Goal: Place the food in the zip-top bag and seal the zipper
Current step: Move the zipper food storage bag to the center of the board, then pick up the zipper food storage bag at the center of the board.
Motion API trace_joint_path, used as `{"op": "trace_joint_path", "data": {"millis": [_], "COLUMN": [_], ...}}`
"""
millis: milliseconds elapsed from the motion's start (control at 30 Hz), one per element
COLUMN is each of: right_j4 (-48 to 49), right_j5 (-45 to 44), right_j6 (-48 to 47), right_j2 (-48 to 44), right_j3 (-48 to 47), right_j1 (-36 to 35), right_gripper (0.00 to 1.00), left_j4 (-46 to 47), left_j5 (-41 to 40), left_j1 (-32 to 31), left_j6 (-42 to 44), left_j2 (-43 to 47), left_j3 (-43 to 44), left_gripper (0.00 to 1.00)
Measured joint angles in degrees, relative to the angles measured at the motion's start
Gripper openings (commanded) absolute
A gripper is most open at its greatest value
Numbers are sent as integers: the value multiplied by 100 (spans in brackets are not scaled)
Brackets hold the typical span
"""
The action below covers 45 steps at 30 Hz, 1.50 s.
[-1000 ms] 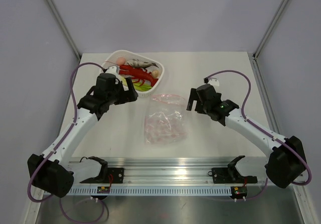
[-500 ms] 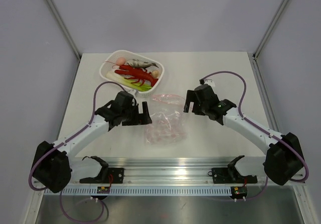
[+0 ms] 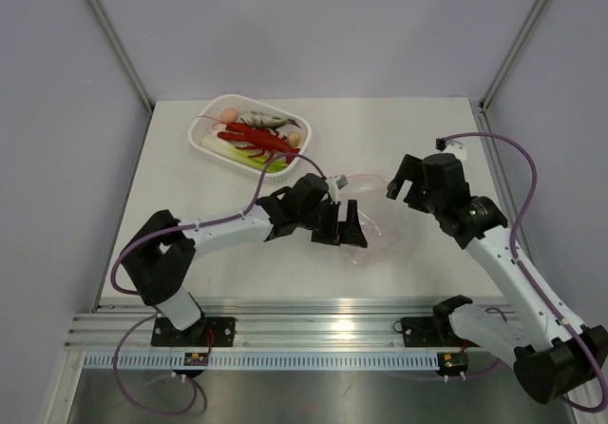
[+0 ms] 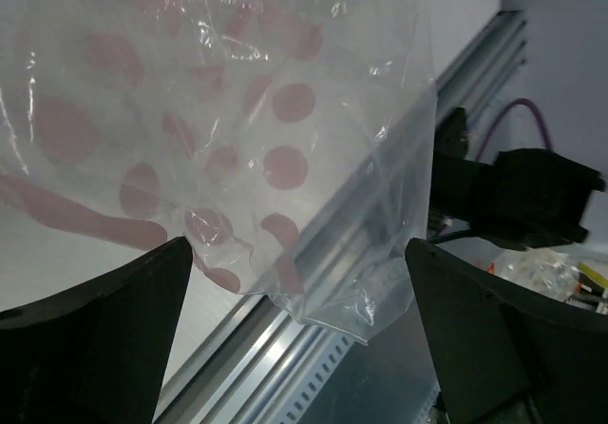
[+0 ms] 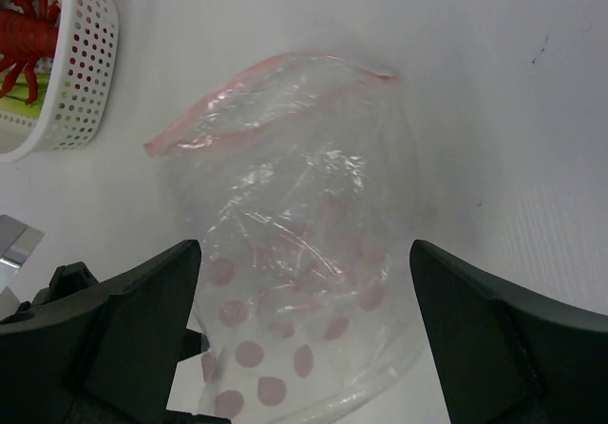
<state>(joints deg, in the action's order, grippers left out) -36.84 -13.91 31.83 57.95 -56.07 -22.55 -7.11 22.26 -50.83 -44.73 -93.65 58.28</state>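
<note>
Left gripper (image 3: 340, 226) has swung from the basket (image 3: 201, 137) to the bag (image 5: 304, 239), now shifted right at table centre. Right gripper (image 3: 399, 184) has backed off. Both gape, grasping nothing. Food (image 3: 261, 139) remains far-left in the basket, so loading has not begun.

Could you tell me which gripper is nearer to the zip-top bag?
Left. The left gripper hovers open above the zip-top bag; the right gripper hovers apart, to its right.
</note>
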Motion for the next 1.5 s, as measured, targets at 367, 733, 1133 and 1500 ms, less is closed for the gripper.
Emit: {"op": "trace_joint_path", "data": {"millis": [367, 733, 1133, 1500], "right_j4": [-396, -649, -824, -887], "right_j5": [302, 452, 505, 756], "right_j6": [203, 885, 1316, 1410], "right_j2": [-433, -415, -1167, -1237], "right_j3": [407, 901, 1263, 1401], "right_j1": [59, 59, 59, 59], "right_gripper": [99, 99, 99, 99], "left_j4": [-719, -1604, -2649, -2686], "left_j5": [111, -205, -243, 11], "left_j1": [1368, 1401, 1078, 970], "left_j6": [706, 1515, 2398, 2391], "left_j2": [544, -1759, -4118, -4441], "left_j3": [1270, 3947, 6022, 5998], "left_gripper": [99, 97, 92, 9]}}
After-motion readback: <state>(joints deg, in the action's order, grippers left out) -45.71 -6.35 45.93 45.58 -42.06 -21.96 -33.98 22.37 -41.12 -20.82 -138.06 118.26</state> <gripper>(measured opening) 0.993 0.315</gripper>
